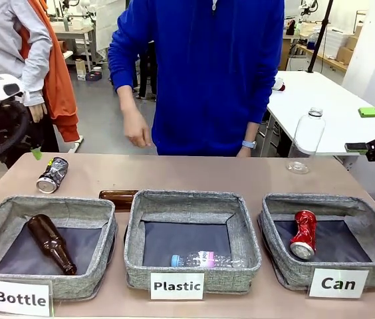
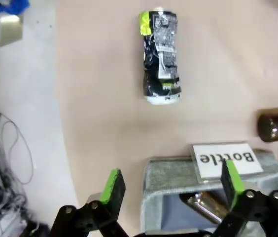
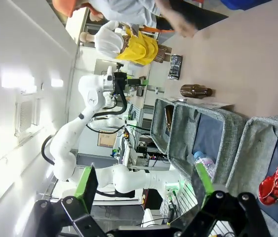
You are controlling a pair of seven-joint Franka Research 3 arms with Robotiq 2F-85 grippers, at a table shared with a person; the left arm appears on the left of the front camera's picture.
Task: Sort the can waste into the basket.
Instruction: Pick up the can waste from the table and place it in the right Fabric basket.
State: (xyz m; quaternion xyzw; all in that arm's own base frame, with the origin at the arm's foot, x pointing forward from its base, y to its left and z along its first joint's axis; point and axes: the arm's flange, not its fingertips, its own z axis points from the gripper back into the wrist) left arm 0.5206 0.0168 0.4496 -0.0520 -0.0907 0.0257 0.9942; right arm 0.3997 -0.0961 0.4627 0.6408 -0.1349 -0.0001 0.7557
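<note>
Can-labelled basket [image 1: 287, 272] holds the red can [image 1: 304, 234]; the dark can [image 1: 52, 175] lies on the table [image 1: 241, 174], far left. Left gripper [image 2: 171, 180] and right gripper [image 3: 145, 180] both gape empty. Next, in my judgement: the left gripper must descend and grasp it.

Dark crushed can [image 2: 160, 57] beyond spread jaws

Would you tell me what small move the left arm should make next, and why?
Probably ease the open left gripper forward and down over the dark can: it lies loose on the table ahead of it, while the red can already sits in the Can basket.
</note>
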